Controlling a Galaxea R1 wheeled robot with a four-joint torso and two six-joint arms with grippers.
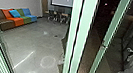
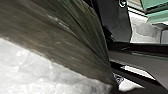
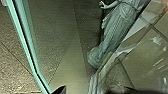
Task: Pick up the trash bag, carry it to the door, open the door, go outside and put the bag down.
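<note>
- Left gripper [image 2: 114, 86]: opening and hold cannot be told; dark, creased plastic trash bag [image 2: 57, 42] lies near.
- Right gripper [image 3: 95, 91]: likewise.
- Green-framed glass door [image 1: 105, 42] stands open.

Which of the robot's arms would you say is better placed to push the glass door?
Probably the right: its wrist view shows the glass door nearby, while the left wrist view shows the trash bag bunched close to that arm.

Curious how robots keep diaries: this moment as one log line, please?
trash bag: close to left wrist camera | green-framed door: open | statue: seen in glass
</note>
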